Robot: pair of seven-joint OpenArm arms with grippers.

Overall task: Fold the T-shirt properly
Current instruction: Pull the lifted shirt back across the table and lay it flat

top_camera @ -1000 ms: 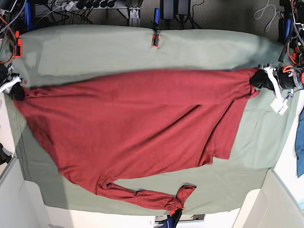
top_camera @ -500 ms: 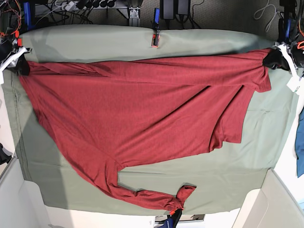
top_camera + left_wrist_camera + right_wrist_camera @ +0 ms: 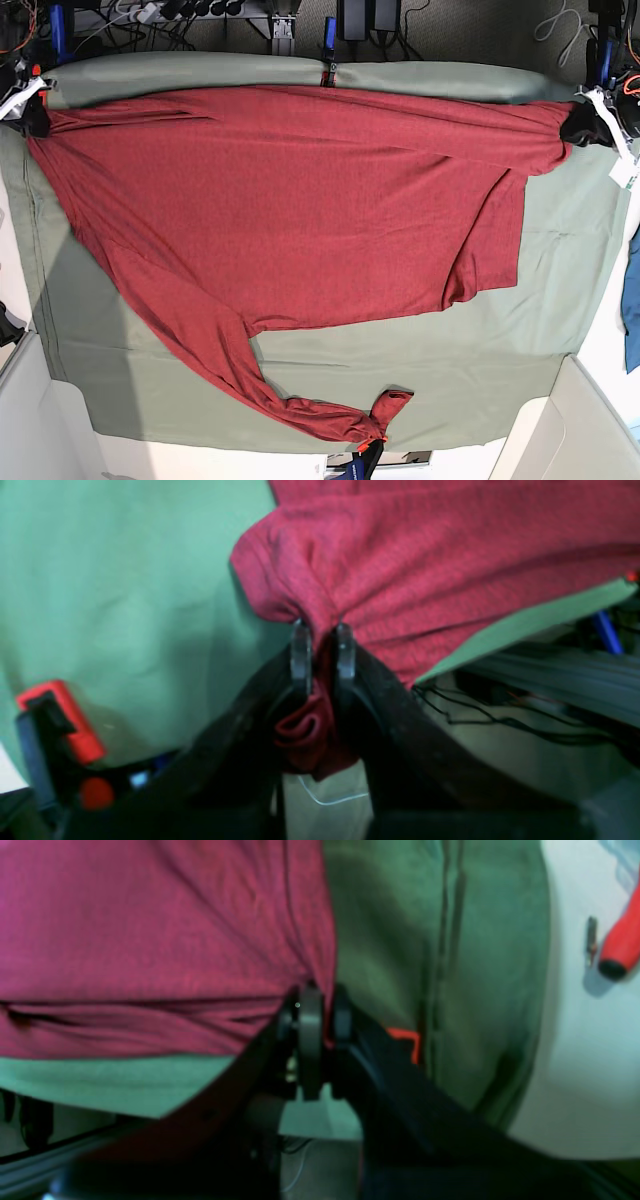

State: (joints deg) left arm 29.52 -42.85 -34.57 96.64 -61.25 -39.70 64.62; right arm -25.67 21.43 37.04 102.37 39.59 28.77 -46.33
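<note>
No readable text in view

No words, labels, brands, numbers or signs can be read in any of the three views.
</note>
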